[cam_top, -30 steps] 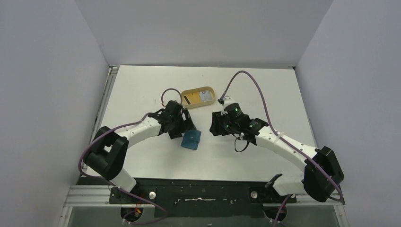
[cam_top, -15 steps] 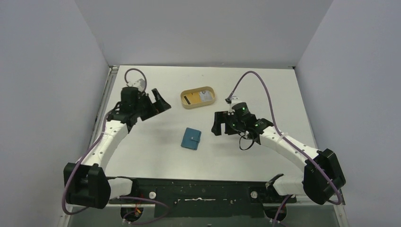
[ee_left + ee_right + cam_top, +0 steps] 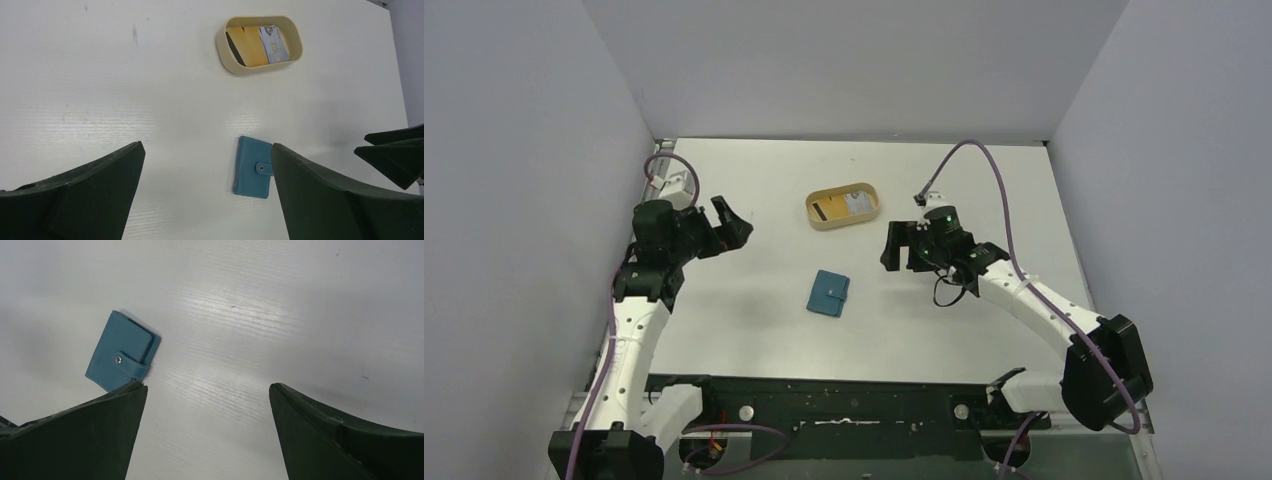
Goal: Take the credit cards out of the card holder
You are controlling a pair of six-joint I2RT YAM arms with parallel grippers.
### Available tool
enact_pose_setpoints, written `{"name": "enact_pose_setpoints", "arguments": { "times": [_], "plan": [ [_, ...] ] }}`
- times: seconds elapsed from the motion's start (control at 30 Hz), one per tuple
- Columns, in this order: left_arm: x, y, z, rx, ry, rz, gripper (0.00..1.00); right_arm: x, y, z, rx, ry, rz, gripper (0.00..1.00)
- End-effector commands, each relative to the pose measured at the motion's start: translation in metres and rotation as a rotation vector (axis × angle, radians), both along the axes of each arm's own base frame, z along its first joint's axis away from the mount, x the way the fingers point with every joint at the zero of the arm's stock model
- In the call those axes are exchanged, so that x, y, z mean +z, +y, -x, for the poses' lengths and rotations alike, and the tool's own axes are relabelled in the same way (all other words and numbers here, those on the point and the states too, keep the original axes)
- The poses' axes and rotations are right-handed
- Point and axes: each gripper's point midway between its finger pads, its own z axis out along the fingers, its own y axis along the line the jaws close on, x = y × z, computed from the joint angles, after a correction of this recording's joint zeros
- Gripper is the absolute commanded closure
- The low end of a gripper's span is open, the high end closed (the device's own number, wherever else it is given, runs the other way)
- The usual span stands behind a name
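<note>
In the top external view, the left end effector (image 3: 736, 220) has been drawn well away from the card holder (image 3: 828, 293), where it hovered a second ago, and is now held high at the left side of the tabletop (image 3: 754, 330). The right end effector (image 3: 890, 250) has also been eased back a little toward the far side. The card holder is left alone near the middle of the tabletop, apart from both arms. It appears not to have shifted. Both arms look to be retreating, so the extraction is judged finished or nearly so.

From the left wrist, the left end effector's fingers are seen spread wide with nothing between them. The teal card holder lies flat and folded, its snap tab (image 3: 261, 168) wrapped over one edge. Beyond it, well apart, the tan oval tray (image 3: 224, 47) is seen to hold a yellow card (image 3: 250, 44) and a pale printed card (image 3: 274, 42) side by side.

From the right wrist, the right end effector's fingers are likewise spread and empty. The card holder is seen closed, lying at a slant. No card can be seen protruding from it.
</note>
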Motion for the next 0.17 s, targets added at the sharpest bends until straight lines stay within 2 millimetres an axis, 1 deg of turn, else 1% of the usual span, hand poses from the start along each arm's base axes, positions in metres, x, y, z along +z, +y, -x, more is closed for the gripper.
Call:
{"name": "enact_pose_setpoints", "arguments": {
  "times": [0.0, 0.13],
  "plan": [
    [0.0037, 0.0059, 0.0011, -0.003, -0.038, -0.050, 0.03, 0.0347, 0.0016, -0.0232, -0.029, -0.127, -0.035, 0.00],
    [0.0057, 0.0080, -0.0011, 0.016, -0.052, -0.047, 0.03, 0.0379, -0.0037, -0.0248, -0.043, -0.141, -0.029, 0.00]
  ]
}}
